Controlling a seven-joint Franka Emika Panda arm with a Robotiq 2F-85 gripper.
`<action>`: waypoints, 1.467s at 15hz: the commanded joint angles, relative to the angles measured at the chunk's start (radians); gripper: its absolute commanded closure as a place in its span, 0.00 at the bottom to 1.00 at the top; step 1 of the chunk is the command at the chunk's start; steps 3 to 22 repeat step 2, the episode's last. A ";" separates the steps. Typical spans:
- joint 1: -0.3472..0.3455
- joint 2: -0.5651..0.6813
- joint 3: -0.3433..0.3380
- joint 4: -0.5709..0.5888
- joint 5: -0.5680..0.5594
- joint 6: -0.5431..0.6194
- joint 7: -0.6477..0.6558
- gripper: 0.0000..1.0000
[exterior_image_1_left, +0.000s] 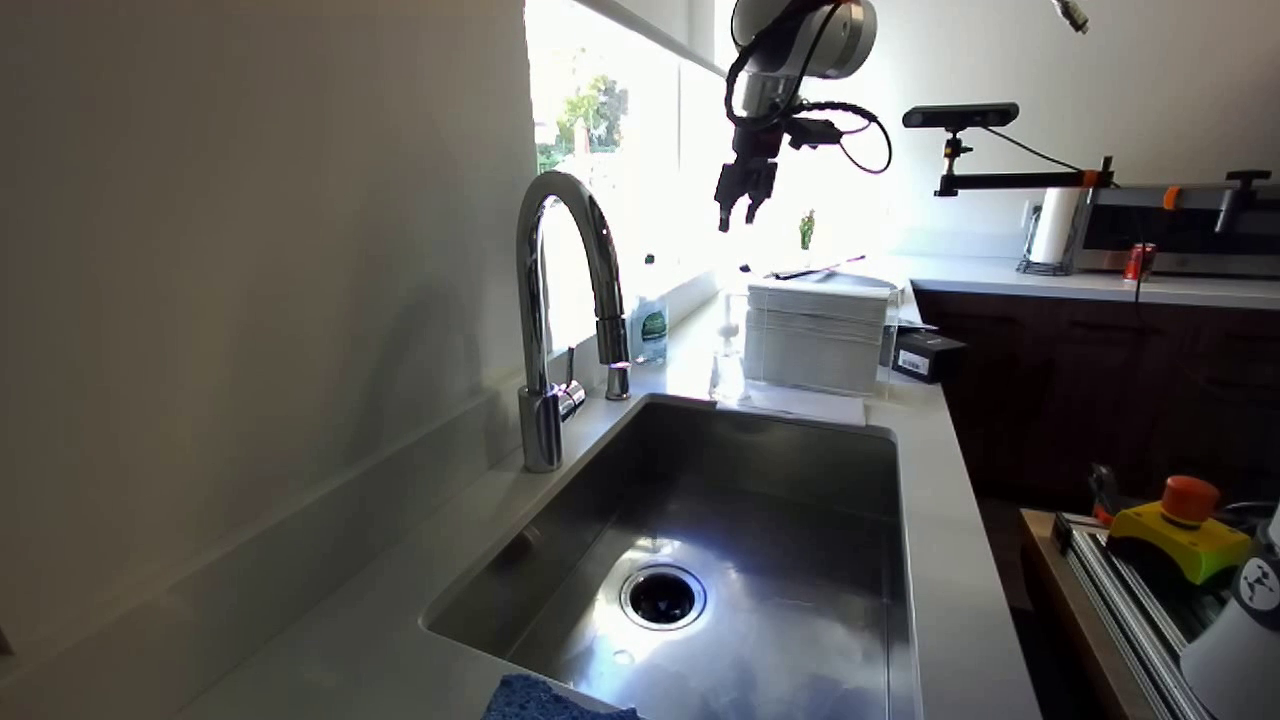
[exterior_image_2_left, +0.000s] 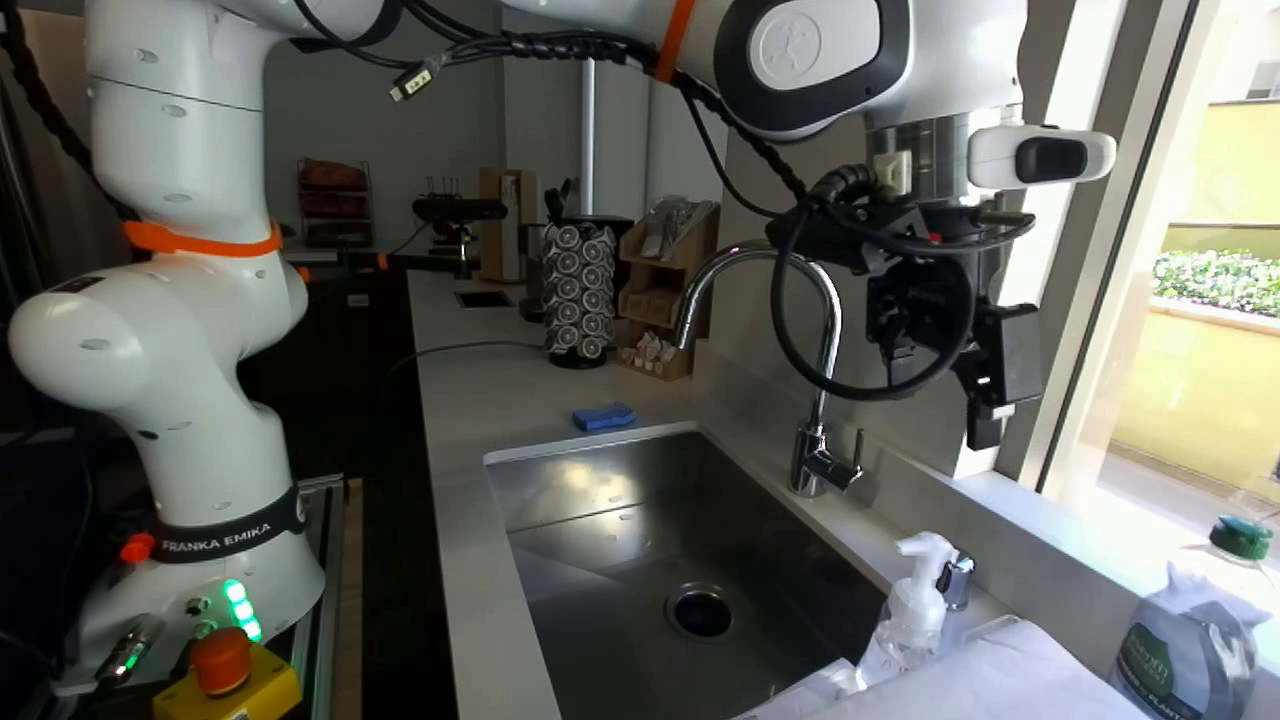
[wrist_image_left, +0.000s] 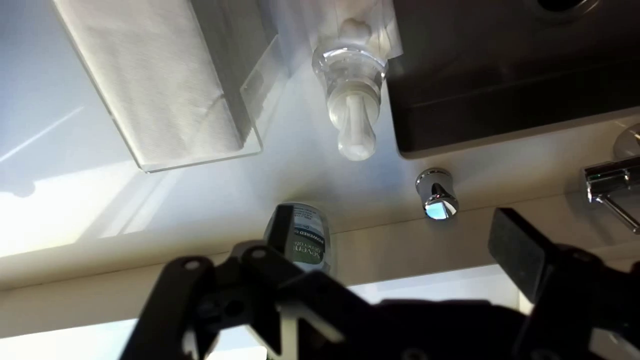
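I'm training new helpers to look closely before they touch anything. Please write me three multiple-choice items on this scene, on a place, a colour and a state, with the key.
1. Where is the blue sponge relative to the sink?
A inside it
B beneath it
C beside it, on the counter

2. What colour is the cap of the labelled bottle?
A red
B green
C white

3. How is the gripper?
A open, holding nothing
B shut, holding nothing
C shut on the sponge

1 C: an exterior view shows it lying just outside the sink's edge.
2 B: the cap shows green in an exterior view.
3 A: in the wrist view its fingers stand wide apart, with nothing gripped.
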 joint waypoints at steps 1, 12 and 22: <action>0.015 -0.002 -0.016 0.000 0.003 -0.004 -0.001 0.00; 0.016 -0.004 -0.017 -0.002 0.003 -0.004 0.000 0.00; 0.016 -0.004 -0.017 -0.002 0.003 -0.004 0.000 0.00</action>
